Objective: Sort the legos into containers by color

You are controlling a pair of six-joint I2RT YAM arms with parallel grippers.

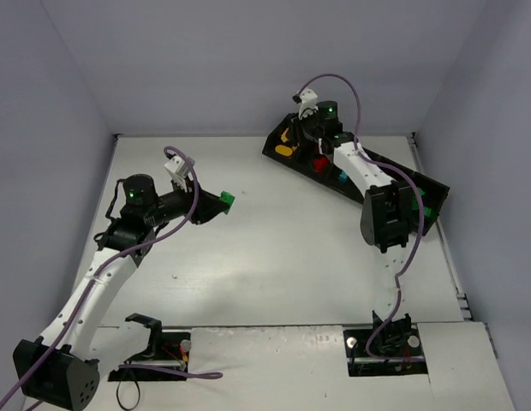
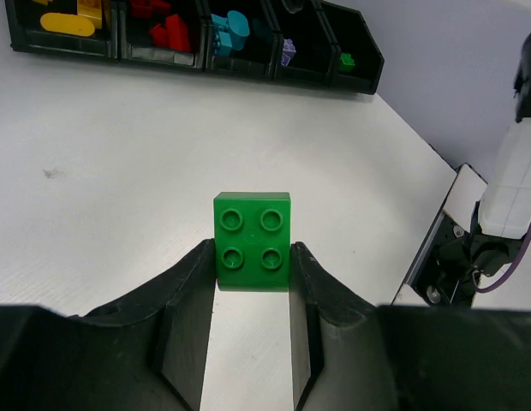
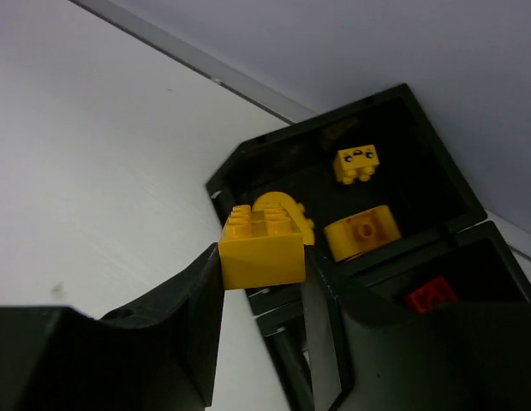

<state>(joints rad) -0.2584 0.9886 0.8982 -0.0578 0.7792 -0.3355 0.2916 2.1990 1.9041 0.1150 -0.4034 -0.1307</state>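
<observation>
Green plastic brick (image 2: 252, 240), square with four studs up, sits clenched between the two black fingers of my left pincer (image 2: 253, 253), one finger against each side, over the white desk (image 2: 120, 154). Well ahead of that pincer, across the desk, lies the long black plastic tray (image 2: 163, 58) with five square compartments in a row. From the pincer's left to its right I see yellow pieces (image 2: 68, 21), red bricks (image 2: 167, 30), teal-blue bricks (image 2: 231, 30), one small purple brick (image 2: 288, 51) and one small green piece (image 2: 346, 61), each colour in its own compartment.

My right pincer (image 3: 264, 257) is grasping a yellow plastic brick (image 3: 261, 244), studs up, with the fingers tight on its two sides. It hangs at the near corner of the tray's end compartment (the yellow one). Ahead of the pincer, inside that compartment, lie a rounded yellow block (image 3: 361, 233) and, farther on, a small yellow piece with dark marks (image 3: 357, 163). To the pincer's right, a red block (image 3: 430, 297) shows in the next compartment. I cannot tell whether the held yellow brick is over the rim or just short of it.
</observation>
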